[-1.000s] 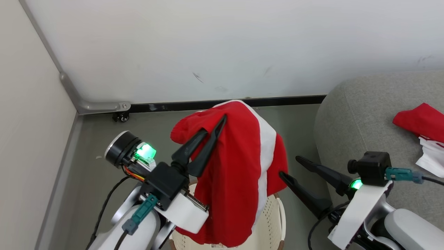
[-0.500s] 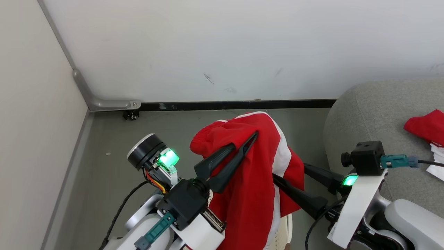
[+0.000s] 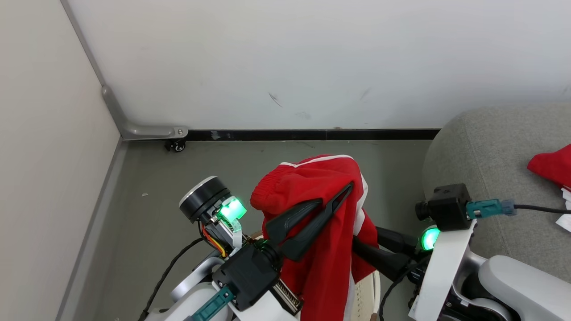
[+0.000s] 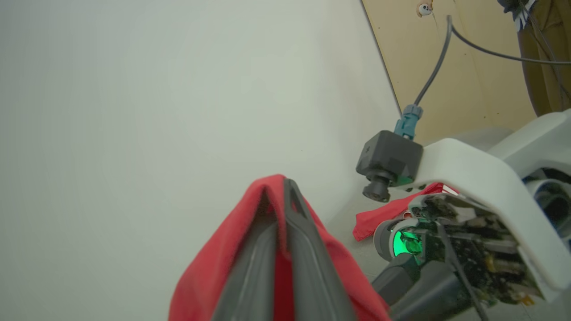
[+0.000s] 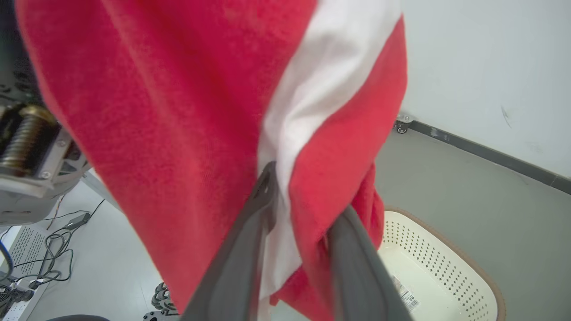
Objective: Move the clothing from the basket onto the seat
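Right wrist view: right jaws, partly apart, pinch the red garment (image 5: 178, 111); left jaws clamp it.

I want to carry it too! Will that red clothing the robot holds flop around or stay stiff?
Probably floppy: the red garment drapes in folds from the left gripper. Likely light, since that small pinch carries it above the basket. It may bunch up rather than slide; a fold gathers inside the right gripper.

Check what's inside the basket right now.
The visible part of the basket shows a bare cream floor with a barcode sticker and a perforated wall, with no clothing there. The hanging red garment covers the rest of it, so that part cannot be checked.
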